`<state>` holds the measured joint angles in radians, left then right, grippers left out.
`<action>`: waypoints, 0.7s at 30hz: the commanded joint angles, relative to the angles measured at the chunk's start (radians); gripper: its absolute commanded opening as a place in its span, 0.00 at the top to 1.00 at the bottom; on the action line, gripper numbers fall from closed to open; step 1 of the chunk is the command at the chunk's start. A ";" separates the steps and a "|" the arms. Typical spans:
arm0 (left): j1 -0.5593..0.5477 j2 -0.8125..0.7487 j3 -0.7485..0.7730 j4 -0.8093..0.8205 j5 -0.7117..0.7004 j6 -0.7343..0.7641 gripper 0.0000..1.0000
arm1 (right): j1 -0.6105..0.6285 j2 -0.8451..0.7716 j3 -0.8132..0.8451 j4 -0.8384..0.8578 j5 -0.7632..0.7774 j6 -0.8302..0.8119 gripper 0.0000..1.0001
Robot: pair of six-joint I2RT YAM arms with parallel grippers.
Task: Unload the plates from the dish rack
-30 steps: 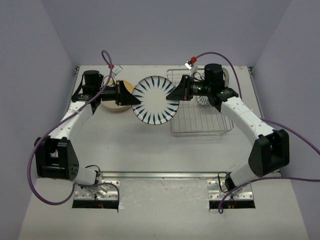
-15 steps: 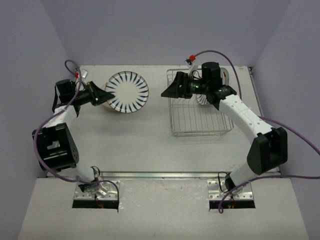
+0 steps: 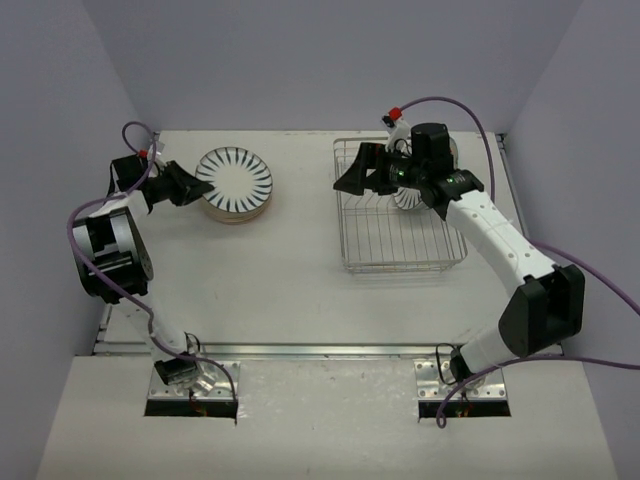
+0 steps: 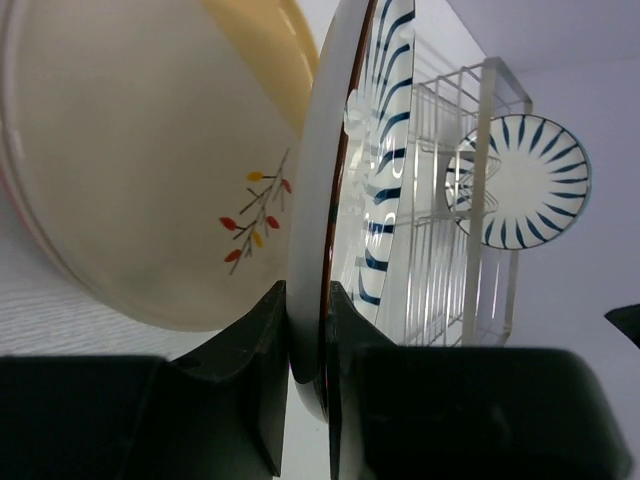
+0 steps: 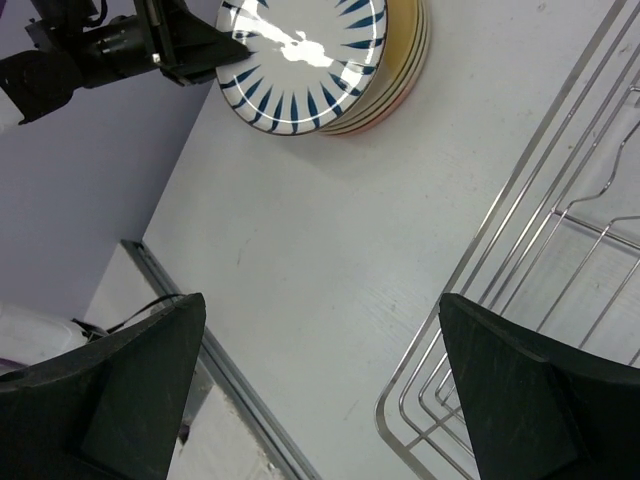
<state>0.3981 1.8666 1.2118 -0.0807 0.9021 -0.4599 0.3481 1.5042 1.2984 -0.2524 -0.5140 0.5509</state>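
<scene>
My left gripper [image 3: 203,188] is shut on the rim of a white plate with dark-blue stripes [image 3: 235,179]. That plate rests on or just above a stack of cream plates [image 3: 238,211] at the back left. In the left wrist view the rim [image 4: 312,300] sits pinched between both fingers, beside a cream plate with small leaf marks [image 4: 150,170]. My right gripper [image 3: 347,183] hangs open with nothing in it over the left side of the dish rack [image 3: 400,250]. Another striped plate [image 3: 408,199] stands in the rack, partly hidden by the right arm.
The right wrist view looks down on bare table [image 5: 330,250], the rack's corner wires [image 5: 520,300], the plate stack [image 5: 395,80] and the left gripper [image 5: 195,50]. Grey walls enclose the table on three sides. A metal rail [image 3: 320,350] runs along the near edge.
My right gripper let go of the striped plate and opened wide, staying over the rack. My left arm swung the plate left, from the table's middle onto the stack.
</scene>
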 commanded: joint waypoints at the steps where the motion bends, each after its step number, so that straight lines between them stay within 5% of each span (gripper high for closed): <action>1: 0.022 0.009 0.063 0.064 0.003 -0.017 1.00 | -0.011 -0.059 0.013 -0.004 0.025 -0.057 0.01; 11: 0.025 0.084 0.139 0.018 -0.074 0.032 0.96 | -0.017 -0.071 0.011 -0.033 0.032 -0.077 0.01; 17: 0.025 0.072 0.145 -0.041 -0.172 0.107 0.51 | -0.018 -0.075 0.043 -0.085 0.075 -0.123 0.01; 21: 0.027 0.033 0.132 -0.079 -0.235 0.162 0.45 | -0.018 -0.084 0.047 -0.108 0.130 -0.160 0.01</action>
<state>0.4141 1.9651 1.3167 -0.1565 0.7229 -0.3708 0.3351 1.4609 1.2995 -0.3486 -0.4505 0.4496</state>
